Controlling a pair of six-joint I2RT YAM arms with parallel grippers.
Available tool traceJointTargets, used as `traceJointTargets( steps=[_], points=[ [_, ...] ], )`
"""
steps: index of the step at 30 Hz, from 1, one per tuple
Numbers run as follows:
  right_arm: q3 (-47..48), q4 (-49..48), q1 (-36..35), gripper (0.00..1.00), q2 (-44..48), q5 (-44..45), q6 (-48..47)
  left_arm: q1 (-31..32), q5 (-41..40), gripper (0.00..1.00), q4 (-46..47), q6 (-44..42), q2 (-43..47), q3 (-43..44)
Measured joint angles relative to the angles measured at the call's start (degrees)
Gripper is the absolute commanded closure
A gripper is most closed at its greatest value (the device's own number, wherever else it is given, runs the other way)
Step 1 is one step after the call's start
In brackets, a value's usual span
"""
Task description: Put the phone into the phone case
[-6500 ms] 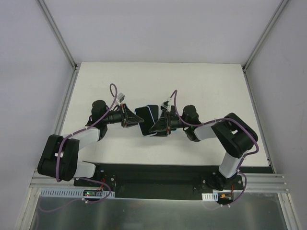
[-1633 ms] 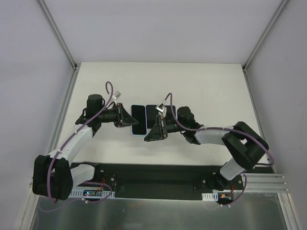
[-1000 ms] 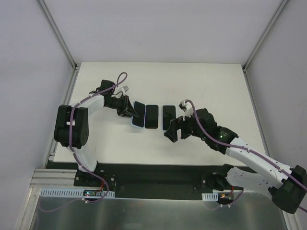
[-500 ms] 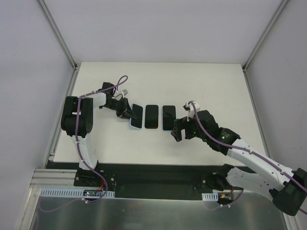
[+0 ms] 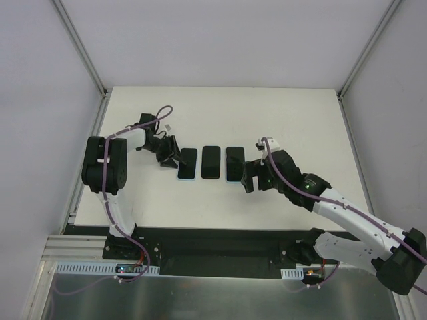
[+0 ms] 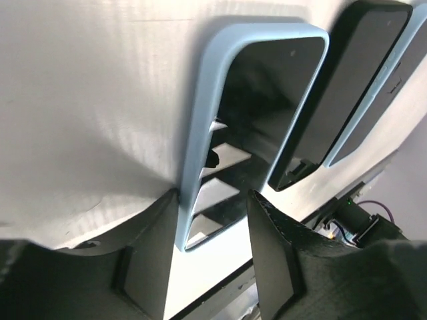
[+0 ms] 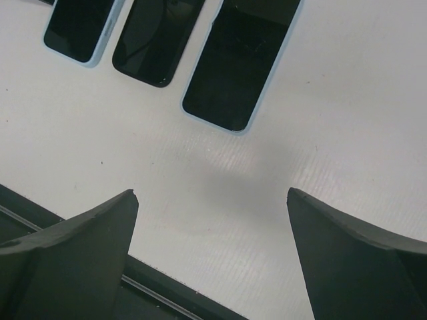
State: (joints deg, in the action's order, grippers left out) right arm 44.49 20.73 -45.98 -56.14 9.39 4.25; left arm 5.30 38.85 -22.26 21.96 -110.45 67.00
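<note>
My left fingers [image 6: 270, 260], spread, straddle one end of the blue case [image 6: 203, 133]. The phone in a black case lies parallel, just right of it in the top view. My right fingers [image 7: 67, 240], also spread, grip nothing.

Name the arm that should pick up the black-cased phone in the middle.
Neither; the phones are already in their cases. The right gripper hangs open and empty beside the row, with the black phone in its wrist view. The left gripper straddles the end of the leftmost light blue case, letting go of it.
</note>
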Motion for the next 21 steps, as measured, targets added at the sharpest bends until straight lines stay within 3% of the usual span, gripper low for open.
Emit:
traceJointTargets(
  steps=[3,6,10,11,21],
  points=[
    [0.0,1.4,0.0,0.04,-0.4,1.0,0.8,-0.5,-3.0,0.42,-1.0,0.2,1.6,0.0],
    [0.9,3.1,0.0,0.04,-0.5,1.7,1.6,-0.7,-6.0,0.18,-2.1,0.4,5.0,-0.1],
    [2.2,4.1,0.0,0.04,-0.1,2.0,2.9,-0.9,-7.5,0.08,-3.6,0.5,13.4,-0.3],
    [2.7,4.5,0.0,0.04,0.2,2.1,3.3,-0.9,-7.5,0.01,-3.8,0.3,16.3,-0.3],
    [10.4,8.7,0.0,0.04,0.7,3.9,8.7,3.1,-4.3,0.01,-2.7,-2.0,43.6,-5.9]
  ],
)
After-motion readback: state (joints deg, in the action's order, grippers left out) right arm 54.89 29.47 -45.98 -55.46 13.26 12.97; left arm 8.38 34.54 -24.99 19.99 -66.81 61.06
